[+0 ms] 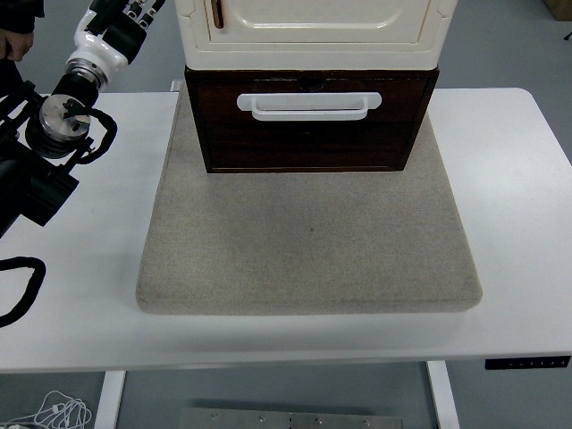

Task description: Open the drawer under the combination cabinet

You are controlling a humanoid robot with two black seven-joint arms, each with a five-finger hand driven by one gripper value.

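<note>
My left arm (67,134) comes in over the table's left edge, raised, well to the left of the cabinet. Its hand is up near the top left corner, and I cannot tell how its fingers stand. My right arm is out of view.

The drawer (308,121) sits at the far middle of the white table (527,223), under the cream cabinet (313,27) stacked on top of it. Its front is dark brown wood grain, a wide low rectangle facing me, with its long axis running left to right. The white handle (309,105) is a flat, rounded bar lying along that same axis, fixed across the upper part of the front. The front looks flush with its dark frame, so nothing of the inside shows.

Both units stand on the far part of a grey felt-like mat (308,250), square with rounded corners, thick and soft-looking, which spreads toward me. The cabinet door above is smooth and glossy with a raised panel edge.

A person's hand (16,43) shows at the top left corner.
</note>
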